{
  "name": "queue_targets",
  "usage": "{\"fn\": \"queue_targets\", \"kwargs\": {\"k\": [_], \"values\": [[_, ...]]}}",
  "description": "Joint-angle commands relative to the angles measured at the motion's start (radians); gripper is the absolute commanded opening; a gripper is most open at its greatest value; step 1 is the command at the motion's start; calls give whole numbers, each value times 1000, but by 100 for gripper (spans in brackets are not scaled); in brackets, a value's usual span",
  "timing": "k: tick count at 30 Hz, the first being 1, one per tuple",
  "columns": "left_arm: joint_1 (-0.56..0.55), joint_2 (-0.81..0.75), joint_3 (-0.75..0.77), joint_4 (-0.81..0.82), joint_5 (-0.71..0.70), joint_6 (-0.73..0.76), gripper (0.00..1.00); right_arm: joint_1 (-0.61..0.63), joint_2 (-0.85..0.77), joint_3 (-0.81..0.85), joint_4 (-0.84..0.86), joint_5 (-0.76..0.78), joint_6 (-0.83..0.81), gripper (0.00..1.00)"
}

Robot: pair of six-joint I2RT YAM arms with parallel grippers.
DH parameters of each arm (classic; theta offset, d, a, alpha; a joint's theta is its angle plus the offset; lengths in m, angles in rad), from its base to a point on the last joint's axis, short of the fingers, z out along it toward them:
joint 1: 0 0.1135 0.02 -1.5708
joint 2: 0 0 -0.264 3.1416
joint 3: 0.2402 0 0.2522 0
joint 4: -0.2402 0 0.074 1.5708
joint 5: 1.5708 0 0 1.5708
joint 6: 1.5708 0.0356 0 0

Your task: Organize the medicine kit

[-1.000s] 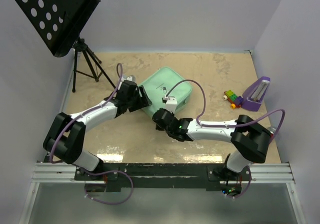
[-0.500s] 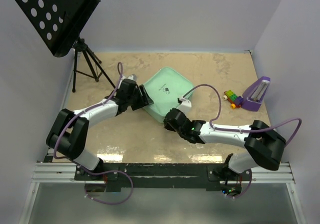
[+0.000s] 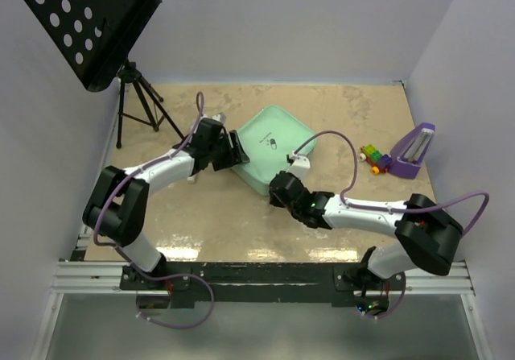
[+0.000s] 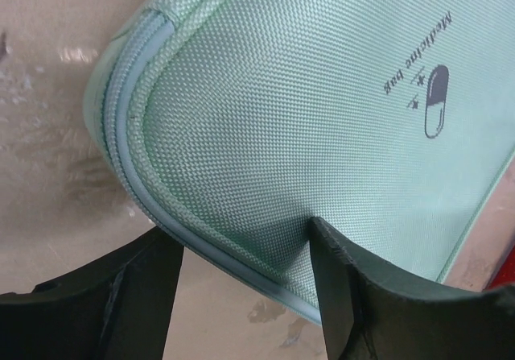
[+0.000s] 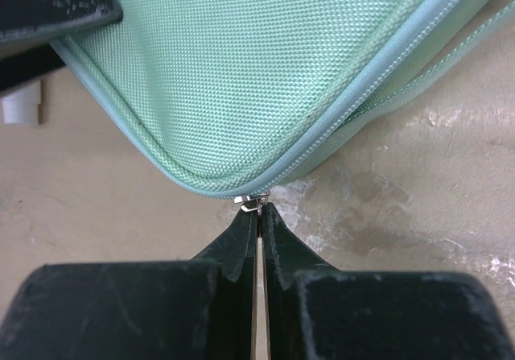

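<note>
Right gripper (image 5: pixel 258 215): jaws together, pinched on the small silver metal zipper pull (image 5: pixel 251 204) at the near corner of the medicine kit (image 5: pixel 265 70), a pale mint-green woven-fabric zip case. Left gripper (image 4: pixel 241 229): jaws apart around the kit's left rounded corner, both fingers (image 4: pixel 338 295) against the fabric, the inner one denting it. That reads as a clamp on the corner, a light one at best.

Step in hand, my read: running the zip round to open the lid. Draw the pull along the pale blue zip track (image 5: pixel 366 86), low and parallel to the edge, not away from it. At this corner swing your wrist with the curve or the slider may jam. The tab is tiny and could slip out. Brace harder on the left if the case slides.

The kit lies flat on the beige marbled tabletop (image 3: pixel 346 110), mid-table, capsule mark up, lid down. Right of the slider the two edges look slightly parted; left of it they look joined. Contents are hidden, so I can't tell what's inside.
</note>
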State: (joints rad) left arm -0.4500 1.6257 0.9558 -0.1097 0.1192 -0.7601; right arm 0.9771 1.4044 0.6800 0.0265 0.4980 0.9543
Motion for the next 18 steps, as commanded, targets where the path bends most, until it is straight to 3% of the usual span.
{"fn": "queue_targets", "kwargs": {"k": [1,6,10,18], "values": [[54,94,122,-85,-159,154,68,66,57,81,-102,92,-84,0],[54,160,236,-105,-90,196,71,126,180,213,-105,99,-146,0],[54,123,256,-145,-102,191,78,133,261,308,-82,80,-209,0],[22,-87,-21,-42,-35,84,82,133,343,386,-33,50,-255,0]]}}
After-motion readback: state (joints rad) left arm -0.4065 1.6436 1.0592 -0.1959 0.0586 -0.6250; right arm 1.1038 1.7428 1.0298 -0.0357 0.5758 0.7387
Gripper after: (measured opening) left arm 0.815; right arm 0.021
